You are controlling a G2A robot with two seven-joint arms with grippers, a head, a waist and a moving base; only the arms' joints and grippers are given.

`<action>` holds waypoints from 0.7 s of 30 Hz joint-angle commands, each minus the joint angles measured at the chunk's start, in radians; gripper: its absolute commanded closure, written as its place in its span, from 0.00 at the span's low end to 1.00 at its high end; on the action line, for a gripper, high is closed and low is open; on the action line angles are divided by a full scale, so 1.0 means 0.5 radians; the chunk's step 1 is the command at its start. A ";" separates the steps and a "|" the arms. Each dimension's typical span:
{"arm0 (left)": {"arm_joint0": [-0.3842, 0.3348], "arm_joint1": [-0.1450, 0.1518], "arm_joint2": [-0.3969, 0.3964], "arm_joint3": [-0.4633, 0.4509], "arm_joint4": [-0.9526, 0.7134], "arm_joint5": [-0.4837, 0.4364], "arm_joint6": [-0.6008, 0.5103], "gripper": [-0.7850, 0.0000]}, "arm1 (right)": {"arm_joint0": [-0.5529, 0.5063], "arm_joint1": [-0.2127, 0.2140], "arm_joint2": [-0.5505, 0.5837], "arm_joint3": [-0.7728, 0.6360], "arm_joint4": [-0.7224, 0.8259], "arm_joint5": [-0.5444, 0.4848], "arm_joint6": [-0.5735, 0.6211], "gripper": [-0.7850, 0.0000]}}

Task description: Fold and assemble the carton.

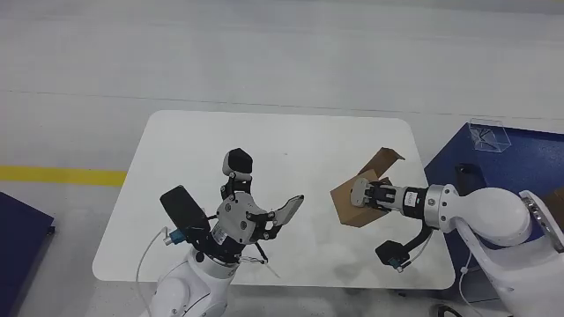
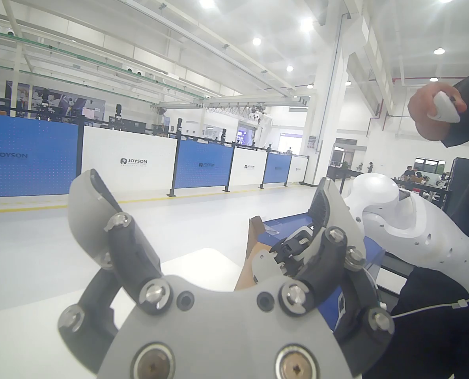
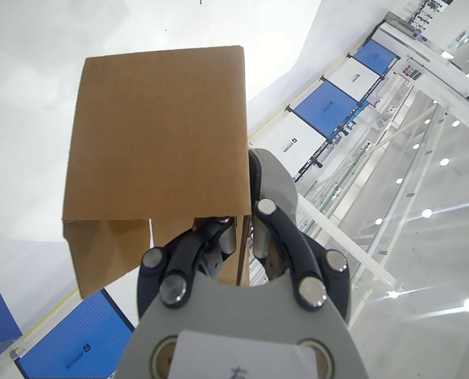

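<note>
A brown cardboard carton [image 1: 354,201] hangs above the right side of the white table [image 1: 194,158], partly unfolded, with one flap sticking up. My right gripper [image 1: 368,195] is shut on one of its walls. In the right wrist view the carton [image 3: 155,132] is a flat brown panel with a loose flap, and one finger [image 3: 275,183] presses the wall from outside. My left gripper [image 1: 267,195] stands open above the table's front middle, well left of the carton. From the left wrist, its fingers [image 2: 329,214] spread wide, and the carton [image 2: 253,246] shows beyond them.
A blue cabinet [image 1: 493,172] stands right of the table with a small clear container [image 1: 487,134] on it. A person's hand [image 2: 435,114] holding a small white device hangs in the air at the side. The table's left and back parts are bare.
</note>
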 commanded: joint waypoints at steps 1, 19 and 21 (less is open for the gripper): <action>0.000 0.000 0.000 0.000 0.000 0.000 0.000 0.00 | 0.000 -0.001 -0.001 -0.006 0.007 0.012 0.016 1.00; 0.000 0.000 0.000 0.000 0.000 0.000 0.000 0.00 | 1.247 0.054 -2.214 0.336 0.000 -0.292 1.062 1.00; 0.000 0.000 0.000 0.000 0.000 0.000 0.000 0.00 | 1.401 0.000 -2.408 0.388 0.000 -0.357 1.088 1.00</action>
